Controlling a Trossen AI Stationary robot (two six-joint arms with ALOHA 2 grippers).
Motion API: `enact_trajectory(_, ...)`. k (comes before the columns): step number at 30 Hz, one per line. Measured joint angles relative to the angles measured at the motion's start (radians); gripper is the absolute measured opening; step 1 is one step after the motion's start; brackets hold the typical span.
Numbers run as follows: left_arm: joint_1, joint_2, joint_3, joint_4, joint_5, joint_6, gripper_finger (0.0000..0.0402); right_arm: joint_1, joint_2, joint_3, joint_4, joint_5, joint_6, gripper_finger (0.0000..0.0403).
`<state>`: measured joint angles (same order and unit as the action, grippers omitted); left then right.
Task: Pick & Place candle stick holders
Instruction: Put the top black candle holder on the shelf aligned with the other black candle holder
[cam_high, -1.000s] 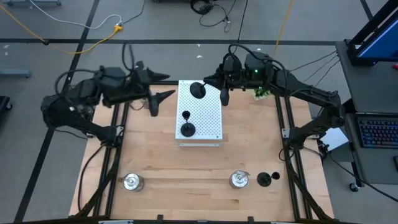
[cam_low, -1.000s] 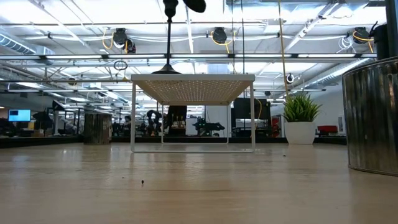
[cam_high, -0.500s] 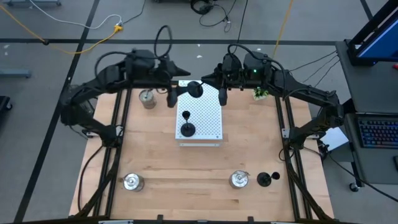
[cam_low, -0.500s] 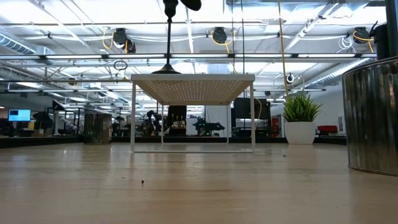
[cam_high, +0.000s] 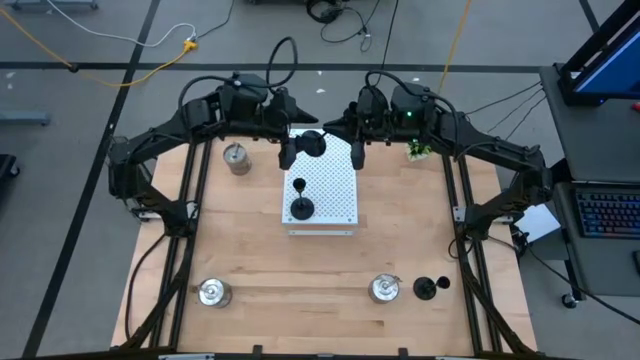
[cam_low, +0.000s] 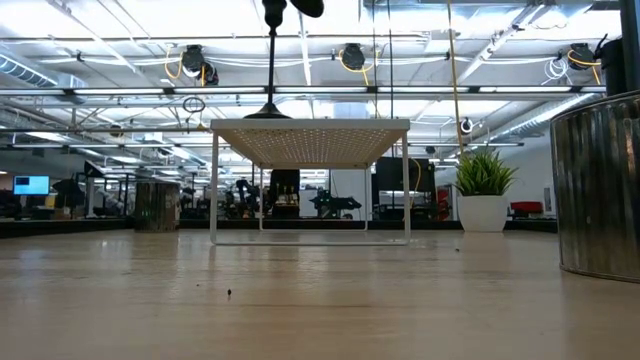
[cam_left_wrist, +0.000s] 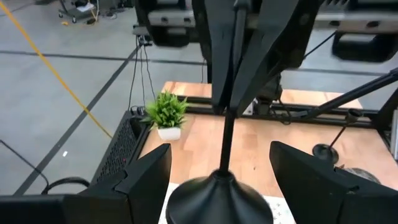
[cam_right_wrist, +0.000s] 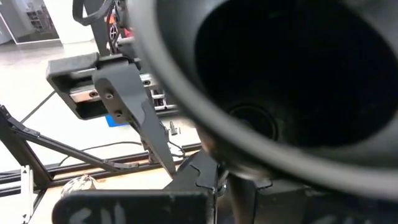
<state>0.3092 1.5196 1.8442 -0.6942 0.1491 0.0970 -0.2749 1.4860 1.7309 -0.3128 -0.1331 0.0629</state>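
Mid-handover: right gripper (cam_high: 356, 152) pinches the black round-base thin-stem candle holder (cam_high: 315, 144) over the white perforated board (cam_high: 336, 205). Left gripper (cam_high: 289, 150) sits spread around its base; next it needs to close squarely before the right lets go.

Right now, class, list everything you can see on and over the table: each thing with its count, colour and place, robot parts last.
black holders: three; one on the board, one front right on the table, one raised over the board's back edge
silver holders: three; back left, front left, front right
board: one, white, perforated, back centre of the table
potted plant: one, green, back right
table: one, light wood
right gripper: jaws shut on the raised holder's stem
left gripper: jaws open either side of its base
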Motion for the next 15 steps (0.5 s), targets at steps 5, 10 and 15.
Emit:
enact_trajectory(5,0.000,0.000,0.000,-0.006,0.018,-0.002,0.0273,-0.005,0.036,0.000,0.006,-0.002,0.002,0.0007)
enact_trajectory(10,0.003,0.012,0.000,-0.050,0.015,-0.001,0.0273,-0.006,0.050,-0.001,0.018,-0.003,0.009,0.0007)
enact_trajectory(15,0.015,0.022,0.001,-0.078,0.011,0.002,0.0273,-0.005,0.047,-0.001,0.050,-0.022,0.012,0.0007)
